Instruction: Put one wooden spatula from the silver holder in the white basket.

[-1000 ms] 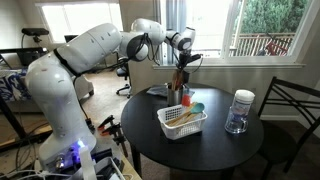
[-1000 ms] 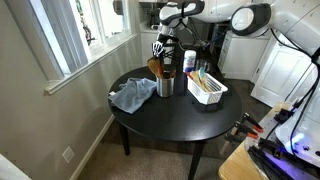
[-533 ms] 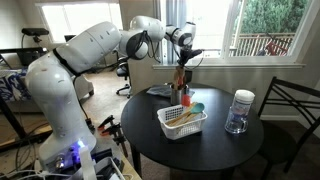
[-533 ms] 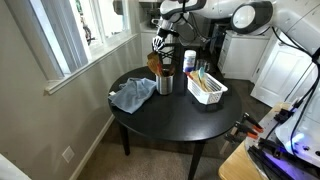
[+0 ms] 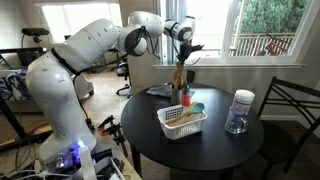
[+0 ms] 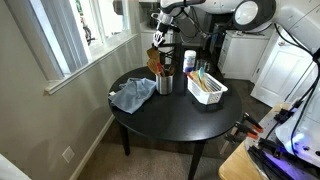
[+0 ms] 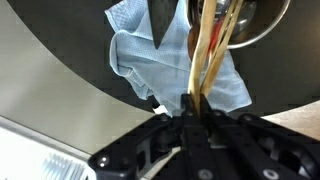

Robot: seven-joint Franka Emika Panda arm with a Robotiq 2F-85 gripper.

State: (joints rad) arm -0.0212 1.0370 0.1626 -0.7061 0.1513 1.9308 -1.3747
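My gripper (image 5: 183, 47) is shut on the top of a wooden spatula (image 5: 180, 72), which hangs upright partly in the silver holder (image 5: 179, 96). In the exterior view from the other side, the gripper (image 6: 160, 40) holds the spatula (image 6: 154, 62) partly above the holder (image 6: 165, 84). The wrist view shows the jaws (image 7: 195, 108) clamped on the spatula's head, with the holder (image 7: 258, 22) and other wooden utensils below. The spatula's lower end is still in the holder. The white basket (image 5: 183, 123) (image 6: 208, 89) stands beside the holder with colourful items in it.
A crumpled blue cloth (image 6: 131, 96) (image 7: 145, 55) lies on the round black table (image 6: 170, 118) next to the holder. A white tub with a white lid (image 5: 239, 111) and a clear glass mug stand at the table's edge. A dark chair (image 5: 290, 110) stands near the table.
My gripper has risen, drawing the wooden spatula upward out of the silver holder. The basket, cloth and tub have not moved.
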